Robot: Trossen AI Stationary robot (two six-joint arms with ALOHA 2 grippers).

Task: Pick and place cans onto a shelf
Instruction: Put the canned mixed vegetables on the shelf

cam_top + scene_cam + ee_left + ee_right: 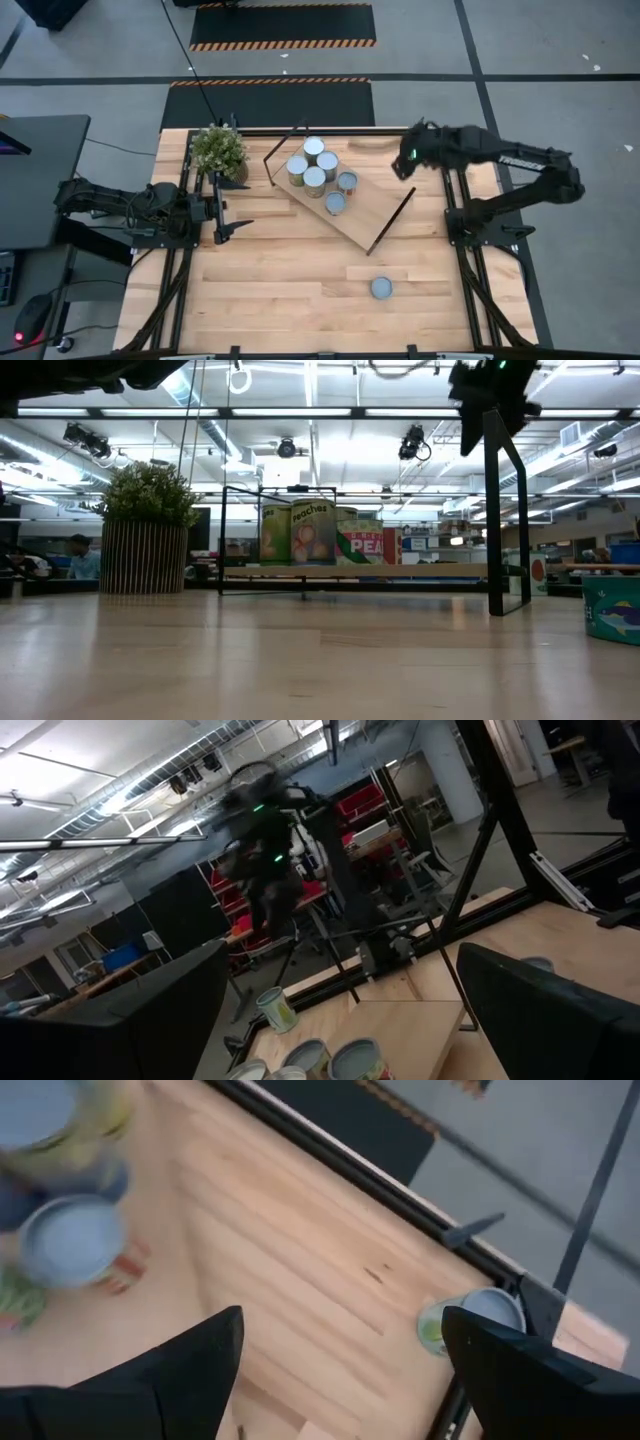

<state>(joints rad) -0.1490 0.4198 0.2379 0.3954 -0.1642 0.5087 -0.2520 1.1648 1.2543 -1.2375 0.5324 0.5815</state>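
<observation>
Shelf lies diagonally | six cans upright | both grippers' jaws apart, empty

Seen level across the pale wooden surface. Toward 12 o'clock, shelf with black frame legs, carrying labelled cans clustered upright. At 10 o'clock, potted plant in ribbed pot. At 3 o'clock, teal can, cut by edge.

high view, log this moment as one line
six cans on shelf | one can on table | right gripper open above table | left gripper open, idle
</observation>
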